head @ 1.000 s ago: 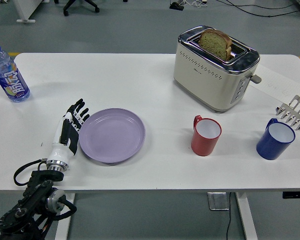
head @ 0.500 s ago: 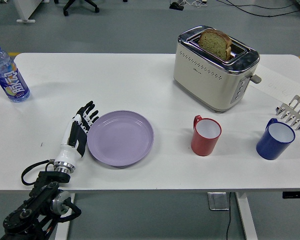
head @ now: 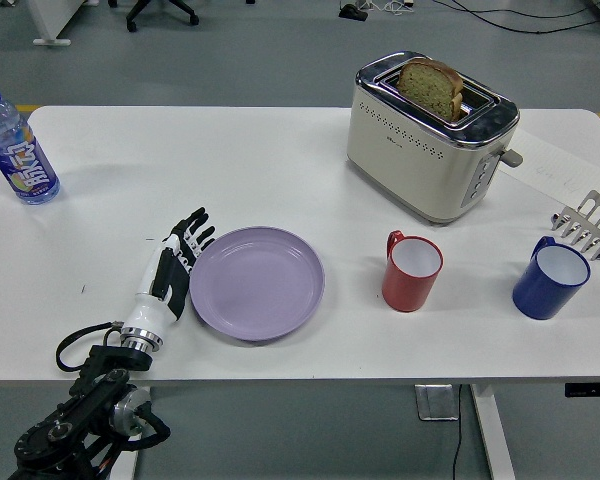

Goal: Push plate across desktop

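On the near-left part of the white table (head: 280, 170), the left hand (head: 175, 268) rests with its fingers extended and spread apart, gripping nothing, its inner edge set against the left rim of the purple plate (head: 257, 283). The arm enters from the lower-left corner, its black wrist and cable hanging off the table's near edge. The plate lies flat and empty, left of centre and close to the near edge. A red mug (head: 412, 271) stands upright to the plate's right, apart from it, handle turned to the far left. A blue mug (head: 551, 278) stands further right, near the table's right end. Just beyond the blue mug lies a metal rack-like item (head: 588, 224), its nature unclear. A cream toaster (head: 430, 140) sits at the far right of centre with a slice of bread (head: 430, 88) standing up out of its slot. A drinks bottle (head: 16, 148) with a blue cap stands at the far-left edge.
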Controlling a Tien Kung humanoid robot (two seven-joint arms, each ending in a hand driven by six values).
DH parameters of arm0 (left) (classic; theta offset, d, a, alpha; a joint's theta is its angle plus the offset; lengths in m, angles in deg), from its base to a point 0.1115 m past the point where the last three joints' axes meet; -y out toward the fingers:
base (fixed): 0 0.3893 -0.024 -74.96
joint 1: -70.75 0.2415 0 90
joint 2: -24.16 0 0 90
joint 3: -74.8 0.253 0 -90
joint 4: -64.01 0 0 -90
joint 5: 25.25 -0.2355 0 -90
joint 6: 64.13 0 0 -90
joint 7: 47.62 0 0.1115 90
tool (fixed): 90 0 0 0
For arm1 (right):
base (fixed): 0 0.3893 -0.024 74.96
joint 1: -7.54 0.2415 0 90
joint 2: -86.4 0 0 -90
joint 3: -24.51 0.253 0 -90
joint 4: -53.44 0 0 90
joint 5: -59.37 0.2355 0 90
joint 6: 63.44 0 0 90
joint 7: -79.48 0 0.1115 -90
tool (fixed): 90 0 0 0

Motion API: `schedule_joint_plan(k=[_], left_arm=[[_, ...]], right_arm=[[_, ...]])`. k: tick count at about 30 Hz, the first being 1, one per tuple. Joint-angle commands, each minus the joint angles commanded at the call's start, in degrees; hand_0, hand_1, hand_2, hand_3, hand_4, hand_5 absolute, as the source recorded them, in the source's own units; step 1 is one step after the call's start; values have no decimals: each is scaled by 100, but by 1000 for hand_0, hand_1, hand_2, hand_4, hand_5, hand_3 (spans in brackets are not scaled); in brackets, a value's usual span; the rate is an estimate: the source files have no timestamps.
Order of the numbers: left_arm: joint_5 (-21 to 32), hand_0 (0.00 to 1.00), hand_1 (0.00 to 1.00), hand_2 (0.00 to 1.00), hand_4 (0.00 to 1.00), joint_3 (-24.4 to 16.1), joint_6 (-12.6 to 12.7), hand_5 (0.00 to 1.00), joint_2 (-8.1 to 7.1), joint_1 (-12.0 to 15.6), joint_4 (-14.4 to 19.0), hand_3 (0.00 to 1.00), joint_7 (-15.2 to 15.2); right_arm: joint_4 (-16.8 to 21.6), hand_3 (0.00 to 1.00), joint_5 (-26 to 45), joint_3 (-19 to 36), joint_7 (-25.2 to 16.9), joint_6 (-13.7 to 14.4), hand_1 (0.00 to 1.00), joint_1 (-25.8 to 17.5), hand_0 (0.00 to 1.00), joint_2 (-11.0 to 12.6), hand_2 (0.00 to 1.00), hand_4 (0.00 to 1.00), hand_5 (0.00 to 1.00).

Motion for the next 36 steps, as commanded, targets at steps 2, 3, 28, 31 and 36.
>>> schedule_joint_plan(k=[2, 3, 28, 31, 36], left_arm=[[2, 874, 904, 948, 497, 41, -3, 998, 0, -6, -5, 877, -3], [6, 874, 904, 948, 497, 64, -5, 998, 0, -6, -10, 877, -5], [139, 869, 898, 942, 497, 695, -14, 998, 0, -251, -60, 872, -36], [158, 869, 898, 942, 497, 789, -18, 998, 0, -263, -60, 872, -36], [185, 869, 897, 941, 496, 929, -25, 998, 0, -296, -65, 871, -42]], right_arm=[[0, 627, -3, 1, 3, -1, 545, -7, 607, 0, 633, 135, 354], [0, 627, -12, 6, 7, -1, 545, -11, 607, 0, 633, 135, 354], [0, 627, 0, -31, 7, -9, 545, 3, 607, -1, 632, 136, 355], [0, 627, 1, -35, 7, -9, 545, 2, 607, -3, 632, 136, 355], [0, 627, -13, -30, 11, -12, 545, 2, 607, -3, 632, 135, 355]])
